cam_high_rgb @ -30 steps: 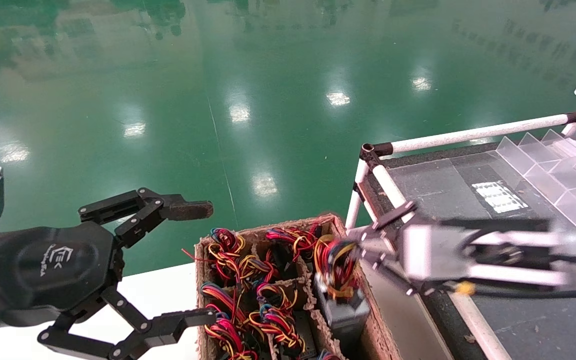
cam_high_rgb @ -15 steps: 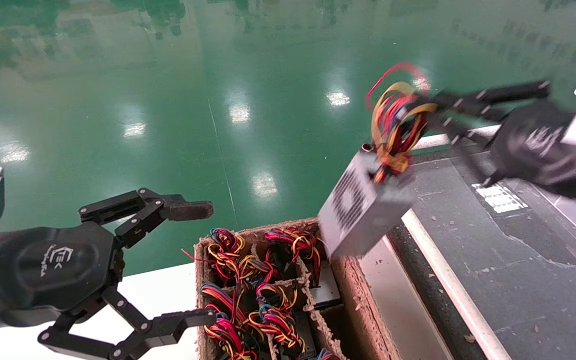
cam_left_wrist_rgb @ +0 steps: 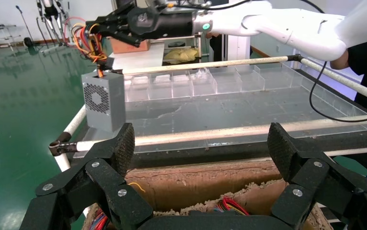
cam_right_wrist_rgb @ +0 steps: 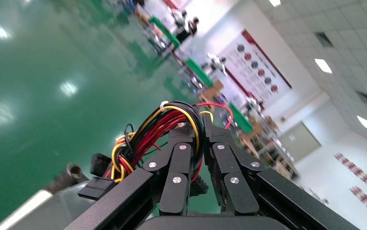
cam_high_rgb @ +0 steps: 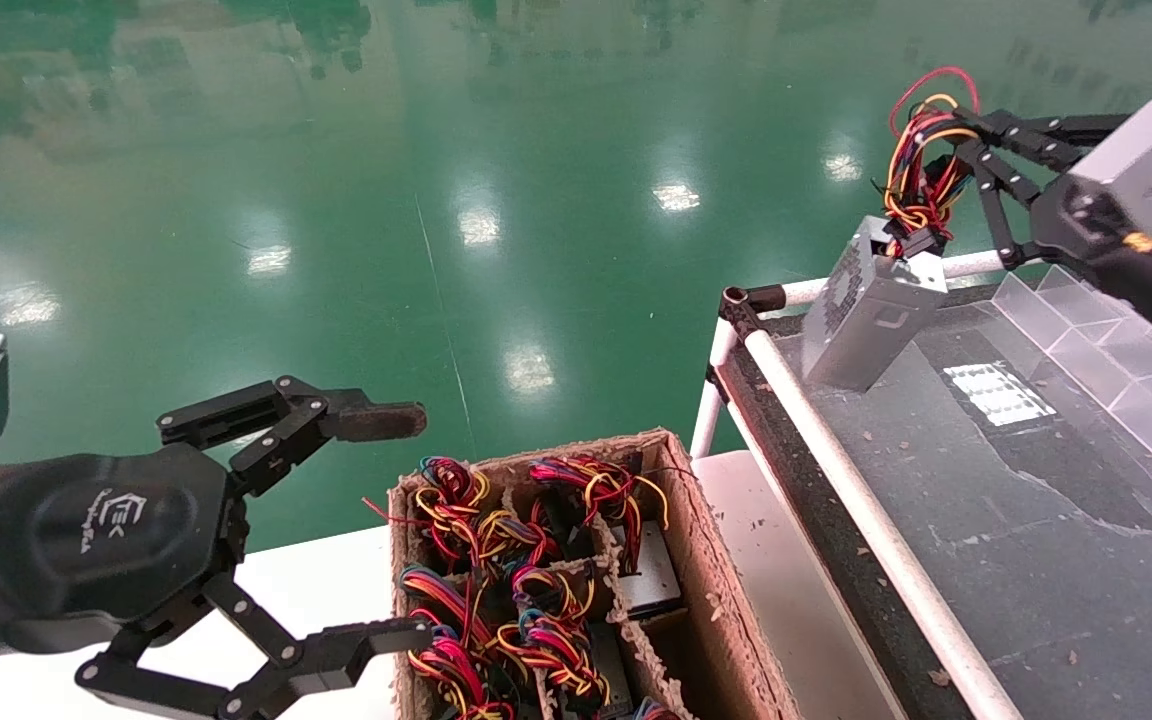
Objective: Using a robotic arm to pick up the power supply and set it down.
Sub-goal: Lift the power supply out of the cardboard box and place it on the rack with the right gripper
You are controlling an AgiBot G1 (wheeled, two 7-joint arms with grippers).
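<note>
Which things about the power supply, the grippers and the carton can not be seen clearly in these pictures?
- Power supply: head and left wrist views do not show whether its base touches the rack surface.
- In the right wrist view, the right gripper and wire bundle hide the box.
- Carton: bottom edge of head view cuts off its near end.
- Left gripper: open; the frame edge cuts off its arm.
</note>
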